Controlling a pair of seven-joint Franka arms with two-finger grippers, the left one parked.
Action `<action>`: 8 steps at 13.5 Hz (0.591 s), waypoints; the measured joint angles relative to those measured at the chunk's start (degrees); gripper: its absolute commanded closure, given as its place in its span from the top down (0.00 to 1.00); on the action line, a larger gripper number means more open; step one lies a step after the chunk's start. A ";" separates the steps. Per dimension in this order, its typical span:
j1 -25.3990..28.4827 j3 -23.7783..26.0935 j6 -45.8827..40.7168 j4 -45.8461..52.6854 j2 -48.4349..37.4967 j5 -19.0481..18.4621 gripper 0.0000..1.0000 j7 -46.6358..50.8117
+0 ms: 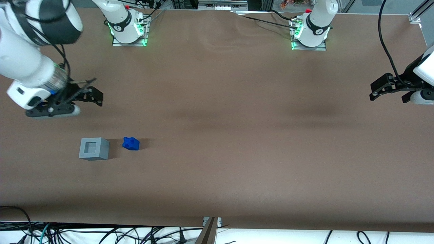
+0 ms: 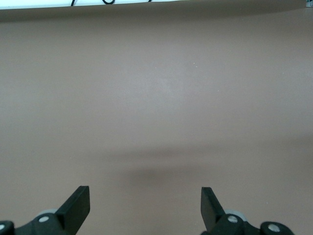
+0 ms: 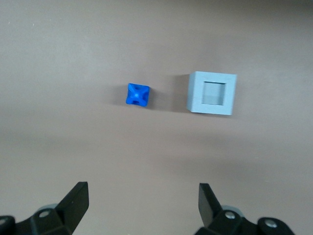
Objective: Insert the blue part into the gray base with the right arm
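Observation:
The blue part lies on the brown table beside the gray base, with a small gap between them. The gray base is a cube with its square recess facing up. Both also show in the right wrist view: the blue part and the gray base. My right gripper hangs above the table, farther from the front camera than both objects, at the working arm's end. In the wrist view the gripper is open and empty, its two black fingers spread wide, clear of both objects.
The brown table cover spreads wide toward the parked arm's end. Two arm bases stand at the table's back edge. Cables lie below the front edge.

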 measured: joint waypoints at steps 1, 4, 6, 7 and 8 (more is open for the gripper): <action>-0.08 -0.55 -0.76 0.19 -0.49 0.08 0.99 -1.17; -0.04 -0.78 -2.84 0.44 -1.45 0.08 0.99 -1.66; -0.02 -0.77 -3.25 0.48 -2.01 0.09 0.99 -1.76; -0.01 -0.77 -3.56 0.55 -2.13 0.10 0.99 -1.77; -0.01 -0.77 -3.96 0.73 -2.14 0.13 0.99 -1.77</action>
